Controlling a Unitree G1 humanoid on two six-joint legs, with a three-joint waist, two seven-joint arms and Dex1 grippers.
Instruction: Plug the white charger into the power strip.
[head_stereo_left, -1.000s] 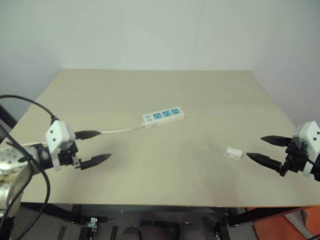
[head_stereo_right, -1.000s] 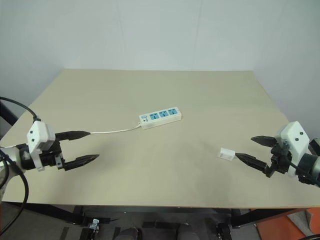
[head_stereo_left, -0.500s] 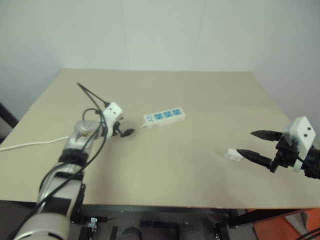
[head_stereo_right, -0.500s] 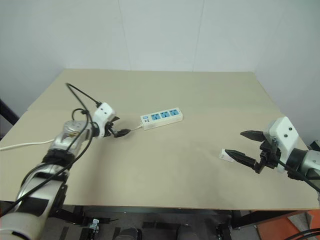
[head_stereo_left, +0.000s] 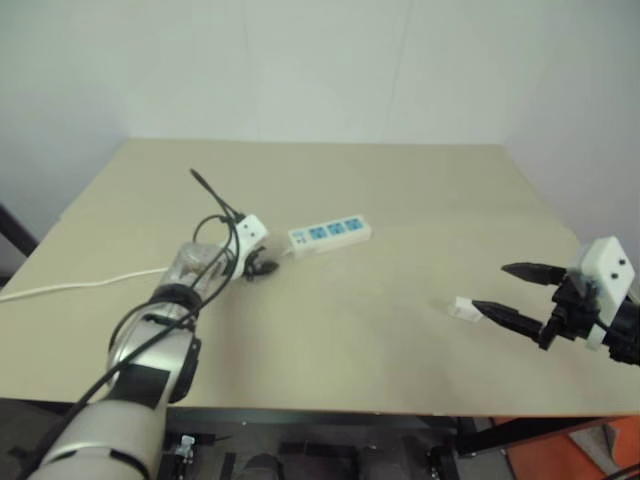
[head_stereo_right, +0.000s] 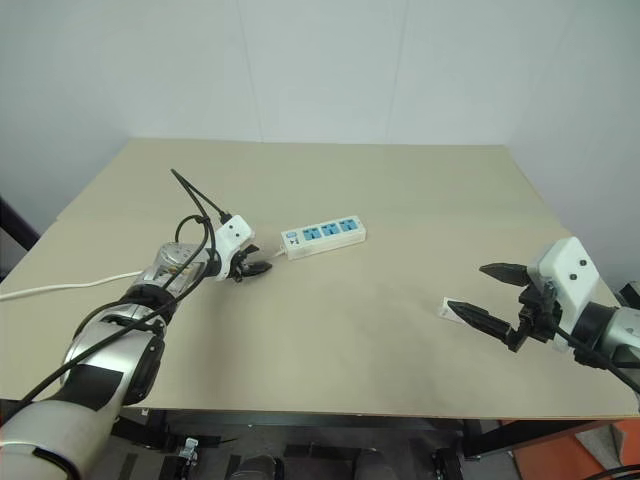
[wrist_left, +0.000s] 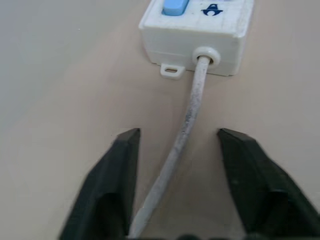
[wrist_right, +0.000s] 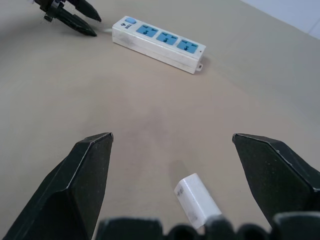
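The power strip (head_stereo_right: 323, 231), a white bar with three blue sockets, lies mid-table with its thin white cord (wrist_left: 185, 125) running off to the left. My left gripper (head_stereo_right: 262, 268) is low at the strip's cord end. Its black fingers (wrist_left: 120, 170) stand apart on either side of the cord without touching it. The white charger (head_stereo_right: 452, 310) lies on its side on the table at the right. My right gripper (head_stereo_right: 466, 286) hovers there, wide open, with the charger (wrist_right: 196, 198) just short of its lower fingertip and nothing held.
The tan table (head_stereo_right: 400, 190) ends at a pale wall behind and drops off at the front and both sides. The strip's cord (head_stereo_right: 60, 288) trails to the table's left edge. Black cables (head_stereo_right: 195, 200) loop above my left forearm.
My left arm has swung forward from the table's left front to the strip's cord end, and its fingers have narrowed around the cord. The right gripper has barely shifted, staying open.
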